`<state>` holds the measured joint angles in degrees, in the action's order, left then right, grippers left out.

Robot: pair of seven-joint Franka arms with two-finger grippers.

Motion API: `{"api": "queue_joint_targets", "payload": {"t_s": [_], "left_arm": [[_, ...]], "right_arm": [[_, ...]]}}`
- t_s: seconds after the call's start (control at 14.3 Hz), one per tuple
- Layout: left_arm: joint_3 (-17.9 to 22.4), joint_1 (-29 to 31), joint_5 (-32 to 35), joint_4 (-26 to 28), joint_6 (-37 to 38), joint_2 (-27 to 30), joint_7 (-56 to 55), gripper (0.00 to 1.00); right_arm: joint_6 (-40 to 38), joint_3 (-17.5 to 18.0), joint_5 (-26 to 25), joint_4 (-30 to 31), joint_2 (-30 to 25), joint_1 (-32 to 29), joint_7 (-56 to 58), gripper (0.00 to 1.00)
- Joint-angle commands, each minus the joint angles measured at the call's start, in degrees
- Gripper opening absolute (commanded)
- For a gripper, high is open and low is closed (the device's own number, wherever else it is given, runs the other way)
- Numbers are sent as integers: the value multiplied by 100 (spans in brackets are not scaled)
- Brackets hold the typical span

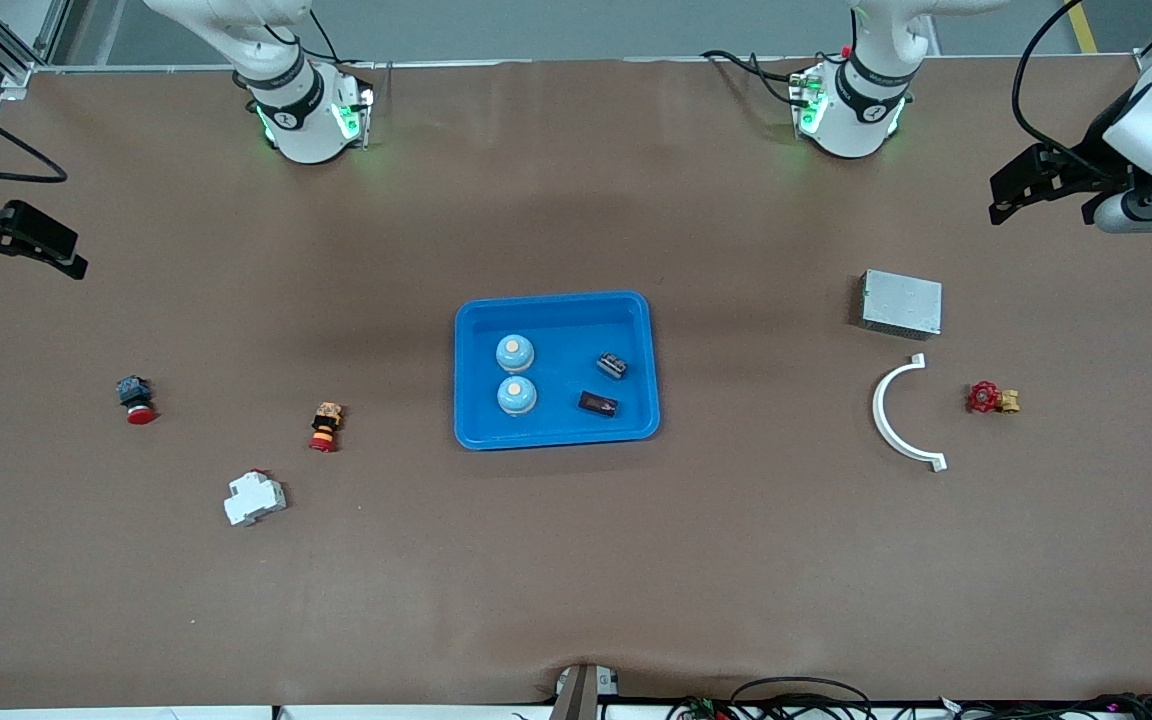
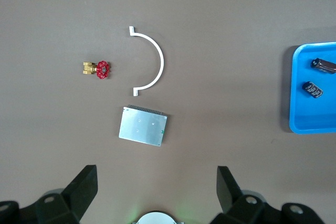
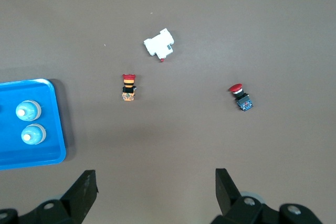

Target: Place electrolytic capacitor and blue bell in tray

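The bright blue tray (image 1: 561,300) lies at the table's middle. In it are two blue bells (image 1: 515,352) (image 1: 516,396) and two dark electrolytic capacitors (image 1: 613,365) (image 1: 598,403). My left gripper (image 1: 1041,212) is open and empty, high over the left arm's end of the table; the left wrist view (image 2: 156,170) shows the tray's edge (image 2: 294,93) and both capacitors (image 2: 324,65) (image 2: 313,88). My right gripper (image 1: 34,262) is open and empty, high over the right arm's end; the right wrist view (image 3: 155,172) shows the tray (image 3: 55,124) and both bells (image 3: 27,110) (image 3: 32,135).
Toward the left arm's end lie a silver metal box (image 1: 901,302), a white curved bracket (image 1: 896,415) and a red-handled brass valve (image 1: 991,398). Toward the right arm's end lie a red push button (image 1: 136,398), an orange-and-red switch (image 1: 326,426) and a white breaker (image 1: 254,497).
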<state>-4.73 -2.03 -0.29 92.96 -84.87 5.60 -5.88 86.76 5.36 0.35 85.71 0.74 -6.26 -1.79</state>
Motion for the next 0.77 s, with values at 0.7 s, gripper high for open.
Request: {"api": "queue_joint_targets", "payload": {"t_s": [0.7], "left_arm": [[-19,27,-23,-6,41,3,17,100]], "right_arm": [[-72,35,141,139,-232,-68,329,100]]}}
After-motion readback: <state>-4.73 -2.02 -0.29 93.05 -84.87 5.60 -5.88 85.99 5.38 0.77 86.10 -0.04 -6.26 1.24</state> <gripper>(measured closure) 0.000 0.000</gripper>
